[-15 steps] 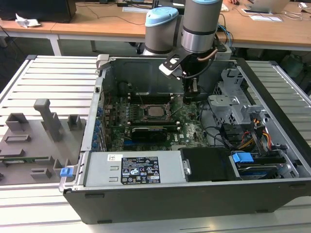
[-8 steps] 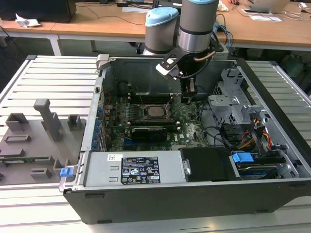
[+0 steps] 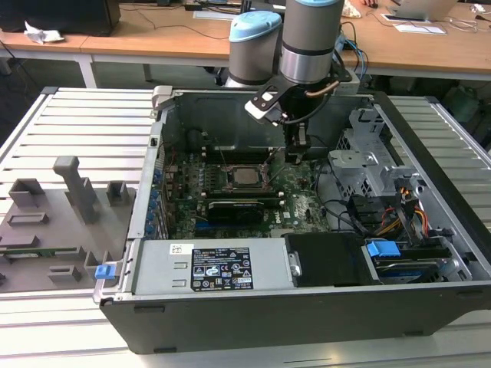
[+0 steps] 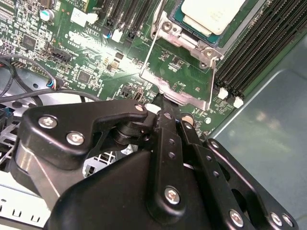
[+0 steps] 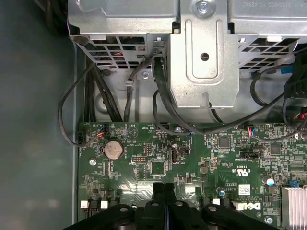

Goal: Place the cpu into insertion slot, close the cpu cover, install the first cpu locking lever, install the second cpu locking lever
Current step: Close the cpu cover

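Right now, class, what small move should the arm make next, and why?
Probably swing the cpu cover down over the cpu, which already sits in the insertion slot. The cover stands raised open, and the gripper seems to have its jaws shut on the cover's edge.

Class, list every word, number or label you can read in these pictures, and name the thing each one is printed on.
power supply label: print too small to read.
small white sticker beside it: too small to read.
motherboard lettering in the first wrist view: mostly too tiny to read; the maker's mark is left unquoted.
cpu cover, pinched in the gripper: no print to be seen.
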`<state>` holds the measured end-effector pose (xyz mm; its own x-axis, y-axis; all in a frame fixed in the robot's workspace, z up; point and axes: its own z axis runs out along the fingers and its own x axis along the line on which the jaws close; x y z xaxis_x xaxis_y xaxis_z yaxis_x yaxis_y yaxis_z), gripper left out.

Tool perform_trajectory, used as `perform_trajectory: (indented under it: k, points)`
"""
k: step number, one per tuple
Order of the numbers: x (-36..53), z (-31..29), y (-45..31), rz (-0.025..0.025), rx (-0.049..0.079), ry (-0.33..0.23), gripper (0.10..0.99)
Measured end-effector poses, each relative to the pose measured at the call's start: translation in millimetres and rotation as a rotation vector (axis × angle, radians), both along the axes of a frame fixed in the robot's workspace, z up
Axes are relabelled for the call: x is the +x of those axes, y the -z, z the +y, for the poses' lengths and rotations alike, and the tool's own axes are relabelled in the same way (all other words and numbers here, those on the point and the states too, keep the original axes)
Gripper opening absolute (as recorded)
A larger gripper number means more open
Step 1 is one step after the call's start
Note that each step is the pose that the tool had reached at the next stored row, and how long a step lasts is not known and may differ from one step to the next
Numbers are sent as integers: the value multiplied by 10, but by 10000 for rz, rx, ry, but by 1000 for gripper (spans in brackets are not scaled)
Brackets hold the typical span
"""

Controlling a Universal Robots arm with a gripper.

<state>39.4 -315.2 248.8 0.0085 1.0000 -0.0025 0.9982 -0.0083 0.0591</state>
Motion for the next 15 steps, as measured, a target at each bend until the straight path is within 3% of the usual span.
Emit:
perform_trajectory:
  k: [15]
  points:
    - [-36, 0, 1, 0, 23, -3, 106]
